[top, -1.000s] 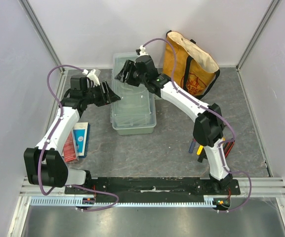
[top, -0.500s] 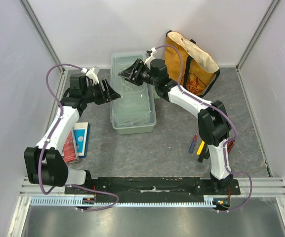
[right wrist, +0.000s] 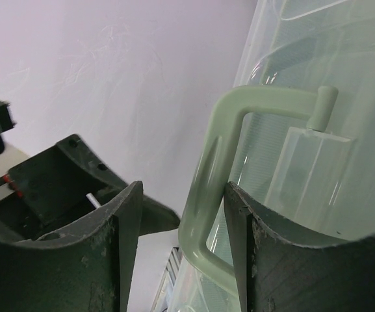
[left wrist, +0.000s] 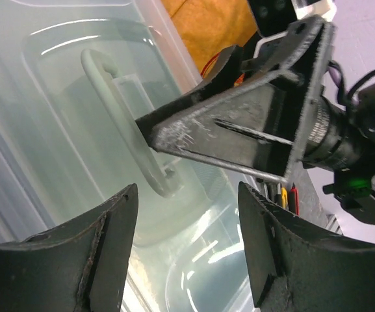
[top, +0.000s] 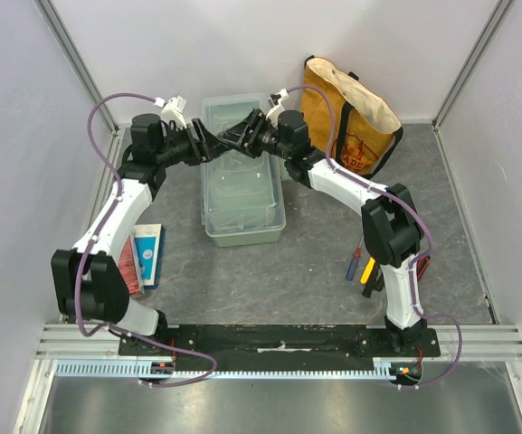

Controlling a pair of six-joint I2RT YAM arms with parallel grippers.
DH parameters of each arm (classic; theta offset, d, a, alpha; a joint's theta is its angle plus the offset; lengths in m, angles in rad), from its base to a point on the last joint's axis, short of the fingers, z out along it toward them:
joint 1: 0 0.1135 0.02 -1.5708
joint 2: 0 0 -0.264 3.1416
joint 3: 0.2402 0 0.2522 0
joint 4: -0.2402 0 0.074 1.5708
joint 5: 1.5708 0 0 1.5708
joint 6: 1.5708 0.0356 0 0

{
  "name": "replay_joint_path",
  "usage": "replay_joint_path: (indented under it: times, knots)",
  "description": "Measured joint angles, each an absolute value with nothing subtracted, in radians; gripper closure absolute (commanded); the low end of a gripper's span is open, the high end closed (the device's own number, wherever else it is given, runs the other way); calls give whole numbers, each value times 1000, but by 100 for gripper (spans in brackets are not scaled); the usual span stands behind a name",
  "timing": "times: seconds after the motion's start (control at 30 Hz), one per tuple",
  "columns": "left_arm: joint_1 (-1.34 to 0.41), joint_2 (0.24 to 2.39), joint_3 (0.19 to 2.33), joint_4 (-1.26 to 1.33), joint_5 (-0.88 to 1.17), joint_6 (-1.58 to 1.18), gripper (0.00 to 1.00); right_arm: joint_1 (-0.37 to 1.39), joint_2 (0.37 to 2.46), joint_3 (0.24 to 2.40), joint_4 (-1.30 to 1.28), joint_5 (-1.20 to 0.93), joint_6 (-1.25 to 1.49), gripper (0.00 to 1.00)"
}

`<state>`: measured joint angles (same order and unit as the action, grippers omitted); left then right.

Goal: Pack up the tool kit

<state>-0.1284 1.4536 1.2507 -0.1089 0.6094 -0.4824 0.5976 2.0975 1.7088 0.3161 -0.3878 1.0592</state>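
The toolbox [top: 242,194] stands at the centre of the bench [top: 288,262], translucent lid shut. Its handle [right wrist: 206,175] sits in the gap of the right hand [top: 240,137], whose fingers are spread; contact cannot be confirmed. The left hand [top: 211,145], also spread, faces it above the lid. Loose hand tools [top: 362,268] lie beside the right arm.

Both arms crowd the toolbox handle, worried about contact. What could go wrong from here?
Collision: left tool and right tool nearly touch over the handle.
Tipping: right tool's open jaws straddle the handle; lifting there could tilt the toolbox.
Missed packing: hand tools lie outside, lid shut.
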Motion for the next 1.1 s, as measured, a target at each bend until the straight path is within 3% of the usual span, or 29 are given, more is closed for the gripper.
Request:
replay_joint_path:
  times: [0.53,0.73,0.8,0.83,1.1]
  knots:
    - [-166,1631,1346,-126,629,-488,42,587,2060,1705,216,-305,1022,35]
    - [-166,1673,1380,-135,632,-493,64,579,1989,1666,130,-236,978,34]
    - [-166,1691,1399,-149,631,-495,81,570,1953,1642,96,-202,951,34]
    - [-166,1696,1407,-157,630,-498,98,564,1934,1626,79,-186,938,34]
    - [-167,1711,1555,-402,570,-564,98,490,1745,1460,-25,-86,871,30]
